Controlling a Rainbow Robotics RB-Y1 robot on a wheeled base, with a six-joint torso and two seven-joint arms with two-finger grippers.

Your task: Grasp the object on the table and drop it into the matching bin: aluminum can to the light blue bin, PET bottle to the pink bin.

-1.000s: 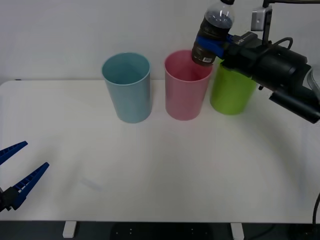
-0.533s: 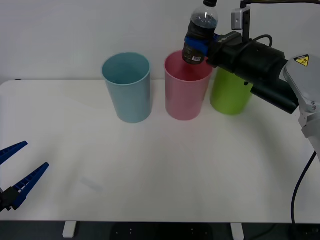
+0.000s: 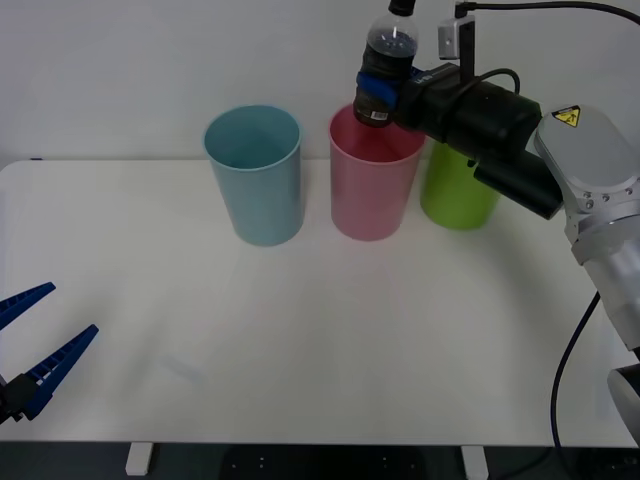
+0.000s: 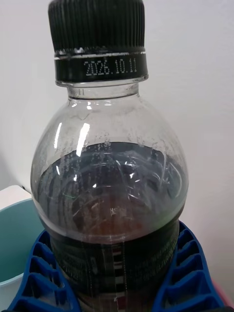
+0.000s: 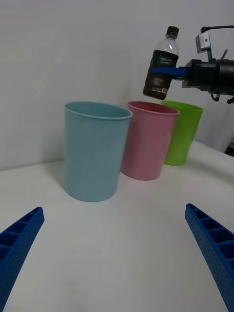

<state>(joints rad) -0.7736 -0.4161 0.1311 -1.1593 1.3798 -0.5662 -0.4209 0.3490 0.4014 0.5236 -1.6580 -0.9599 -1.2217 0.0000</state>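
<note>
Holding the small clear plastic bottle with dark contents and a black cap (image 3: 383, 70) above the rim of the tall pink plastic bin (image 3: 372, 185), the right gripper (image 3: 381, 86) is pinching it around the label, as seen from the front. The left gripper (image 3: 35, 350) is idling, fingers spread, at the near left of the white worktop (image 3: 330, 340).

The right wrist view is showing blue ribbed fingers (image 4: 187, 275) clamping the bottle's sides.

The left wrist view is presenting the pale blue plastic bin (image 5: 95, 148) beside the pink one.

Grasp and lift appear complete; release is remaining.
</note>
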